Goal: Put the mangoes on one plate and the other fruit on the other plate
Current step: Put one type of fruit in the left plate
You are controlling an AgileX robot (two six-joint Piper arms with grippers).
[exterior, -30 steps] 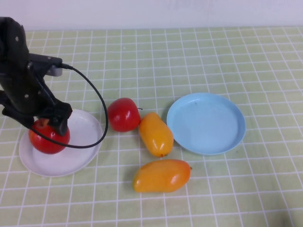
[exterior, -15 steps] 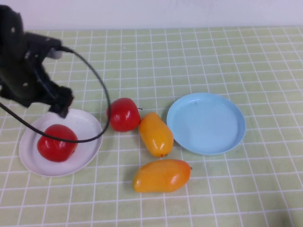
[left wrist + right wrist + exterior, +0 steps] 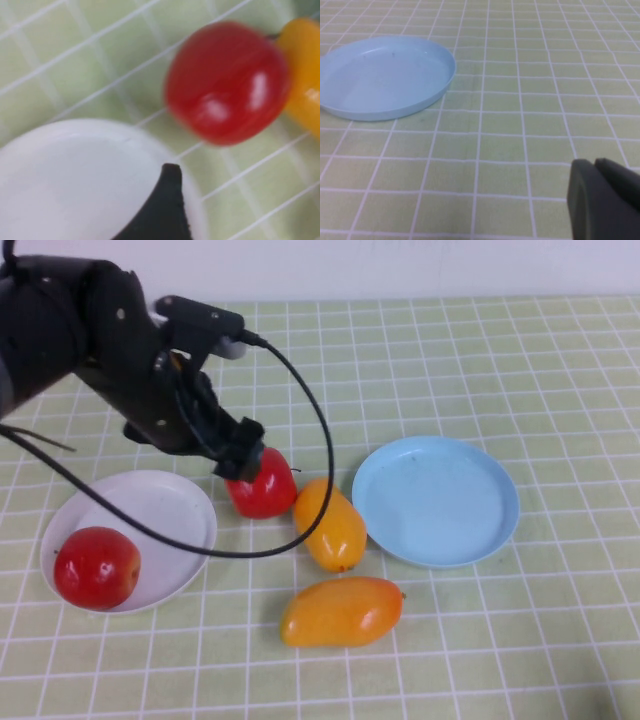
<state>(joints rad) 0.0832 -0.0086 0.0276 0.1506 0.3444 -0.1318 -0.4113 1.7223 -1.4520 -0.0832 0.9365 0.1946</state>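
Observation:
One red apple (image 3: pixel 97 567) lies on the white plate (image 3: pixel 165 515) at the left. The second apple (image 3: pixel 264 486) rests on the table, touching a mango (image 3: pixel 329 523). The other mango (image 3: pixel 342 611) lies nearer the front. The blue plate (image 3: pixel 435 500) on the right holds nothing. My left gripper (image 3: pixel 243 452) hovers open just over the left side of the second apple (image 3: pixel 227 82), holding nothing. One finger (image 3: pixel 167 200) shows above the white plate's rim (image 3: pixel 75 165). My right gripper (image 3: pixel 594 167) is shut and empty, low over the table, right of the blue plate (image 3: pixel 385 75).
A green checked cloth covers the table. The left arm's black cable (image 3: pixel 320 455) loops over the table between the second apple and the blue plate. A white wall runs along the far edge.
The left gripper let go of the first apple on the white plate, rose, and swung right to the second apple. The freed apple settled toward the plate's left side.

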